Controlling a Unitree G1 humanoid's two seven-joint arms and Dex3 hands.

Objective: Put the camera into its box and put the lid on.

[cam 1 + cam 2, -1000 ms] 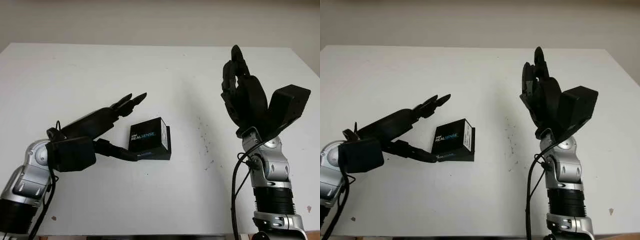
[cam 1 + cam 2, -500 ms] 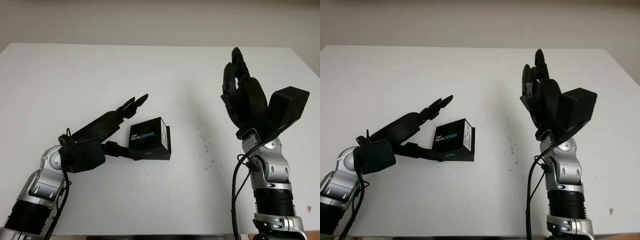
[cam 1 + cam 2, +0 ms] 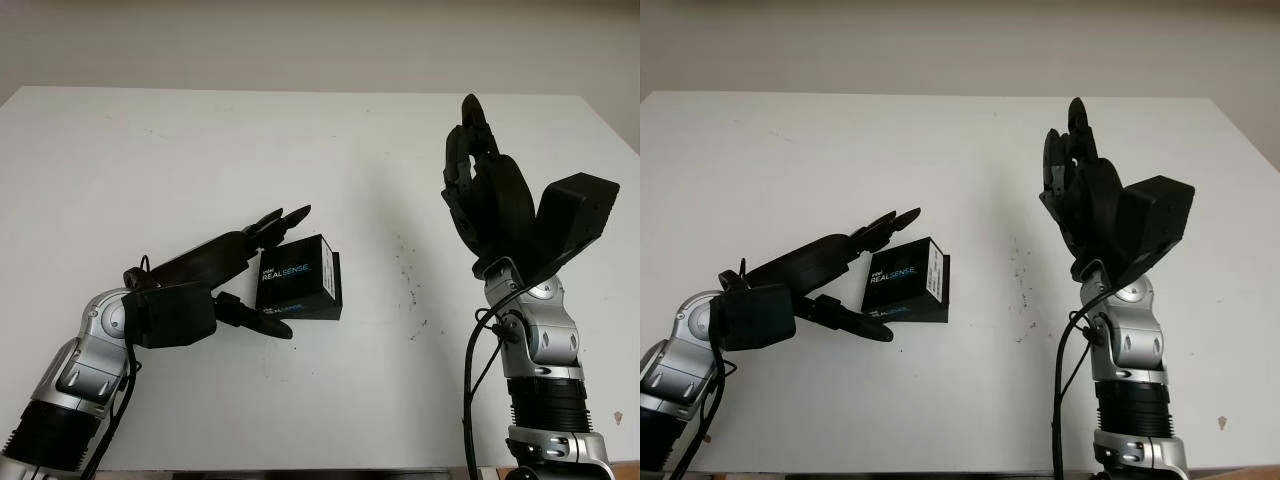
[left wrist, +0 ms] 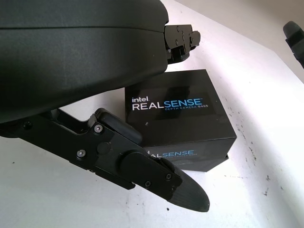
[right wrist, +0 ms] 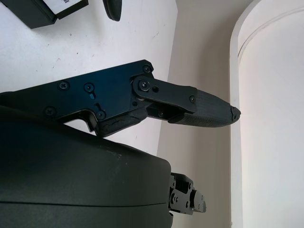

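- Black RealSense box (image 3: 299, 279), lid on, near the middle of the white table (image 3: 200, 150), label side tipped toward the robot.
- Left hand (image 3: 245, 275) bracketing the box's left side: upper fingers (image 3: 285, 222) over its far top edge, thumb (image 4: 156, 175) low beside the near left corner; holding nothing, fingers extended, no visible contact with the box.
- Right hand (image 3: 487, 190) raised well clear on the right, palm upright, open, idle.
- No camera visible outside the box; cannot tell whether inside.
- Likely risk: thumb sliding under or past the near corner on closing, pushing the box sideways across the smooth table rather than gripping.
- Likely risk: upper fingers pressing only the far edge, tipping the box or cocking the lid if not fully seated.
- No second hand close enough to steady the box should it skid.
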